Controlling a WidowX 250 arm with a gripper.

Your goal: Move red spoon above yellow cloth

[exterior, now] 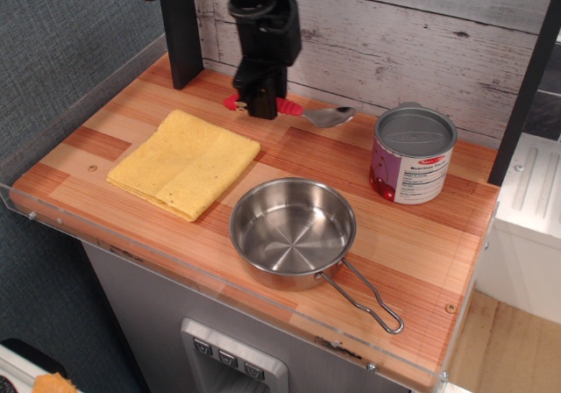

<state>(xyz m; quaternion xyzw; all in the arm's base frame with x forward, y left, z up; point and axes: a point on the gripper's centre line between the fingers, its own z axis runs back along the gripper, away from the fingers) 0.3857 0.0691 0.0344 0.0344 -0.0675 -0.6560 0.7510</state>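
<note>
The red spoon has a red handle and a silver bowl pointing right, toward the can. My black gripper is shut on its handle, low over the wooden counter near the back wall. The yellow cloth lies flat on the counter's left side, in front of and to the left of the gripper. The spoon is behind the cloth's far right corner, not over it. Whether the spoon touches the counter I cannot tell.
A steel pan with a wire handle sits at the front middle. A can stands at the right. A dark post stands at the back left. A clear plastic rim edges the counter's left and front.
</note>
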